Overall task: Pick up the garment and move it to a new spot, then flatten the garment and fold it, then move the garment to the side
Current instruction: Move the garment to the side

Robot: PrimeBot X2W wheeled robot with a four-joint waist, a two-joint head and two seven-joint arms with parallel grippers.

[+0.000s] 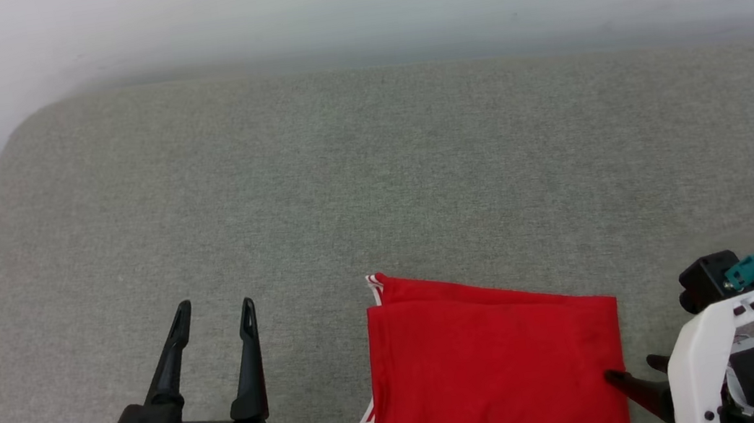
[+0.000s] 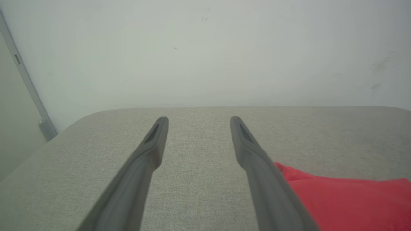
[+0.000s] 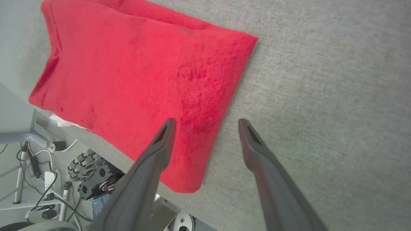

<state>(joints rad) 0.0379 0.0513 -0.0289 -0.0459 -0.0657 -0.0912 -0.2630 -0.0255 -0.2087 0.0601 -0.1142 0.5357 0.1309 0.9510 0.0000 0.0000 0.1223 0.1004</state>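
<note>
Folded garment (image 1: 496, 370) on grey surface (image 1: 271, 182); left and right jaws both apart, empty

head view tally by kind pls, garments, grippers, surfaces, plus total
folded red garment: 1
grippers, left gripper and right gripper: 2
grey padded surface: 1
total: 4

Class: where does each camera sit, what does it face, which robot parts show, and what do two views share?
Head: looks down at the garment on the grey surface; left pincer, right pincer show.
Left wrist: faces the wall; own open fingers show.
Right wrist: looks down at the garment's edge; own open fingers.
Shared: all three show the garment.
</note>
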